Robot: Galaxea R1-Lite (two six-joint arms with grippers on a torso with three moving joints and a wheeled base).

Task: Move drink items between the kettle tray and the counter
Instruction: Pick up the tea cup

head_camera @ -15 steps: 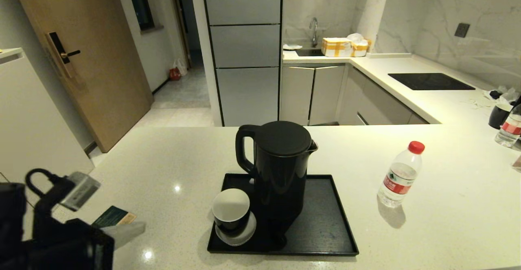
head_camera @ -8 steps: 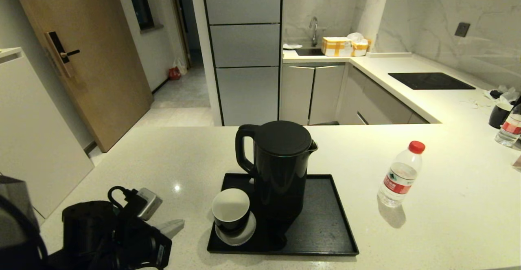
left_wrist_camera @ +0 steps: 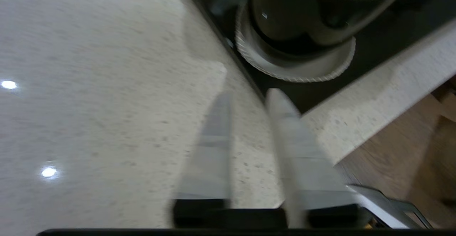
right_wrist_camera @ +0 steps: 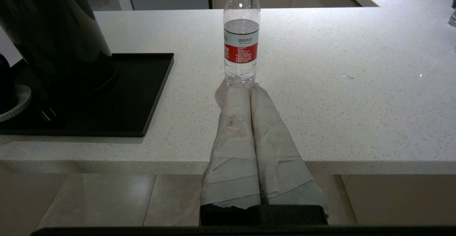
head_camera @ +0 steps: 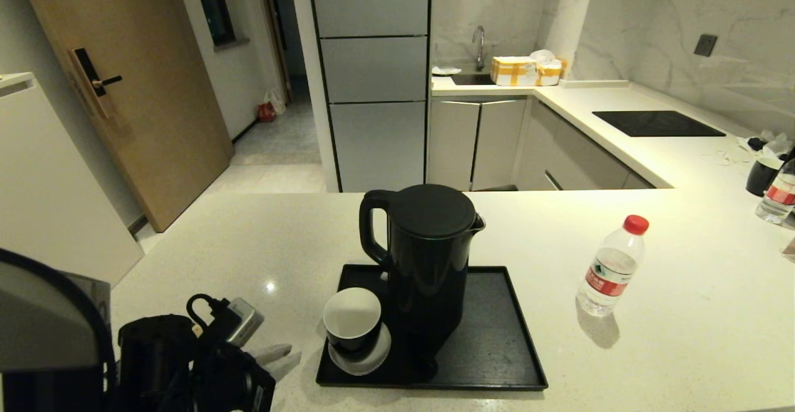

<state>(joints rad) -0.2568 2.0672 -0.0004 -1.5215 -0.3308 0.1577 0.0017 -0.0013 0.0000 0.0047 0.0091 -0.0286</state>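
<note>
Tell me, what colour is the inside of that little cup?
White inside the cup, black outside; the head view shows it best.

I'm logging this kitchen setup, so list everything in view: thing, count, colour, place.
tall glossy electric kettle: one, black, on the tray.
small handleless cup: one, black, white inside, on a saucer, beside the kettle.
round saucer: one, white, on the tray.
flat rectangular tray: one, black, on the counter.
clear plastic water bottle: one, red cap and label, upright on the counter, right of the tray.
speckled stone counter: one, off-white.
glass cooktop panel: one, black, far counter.
left gripper: slightly parted, above the counter near the tray's corner.
right gripper: shut, before the counter edge, pointing at the bottle.
</note>
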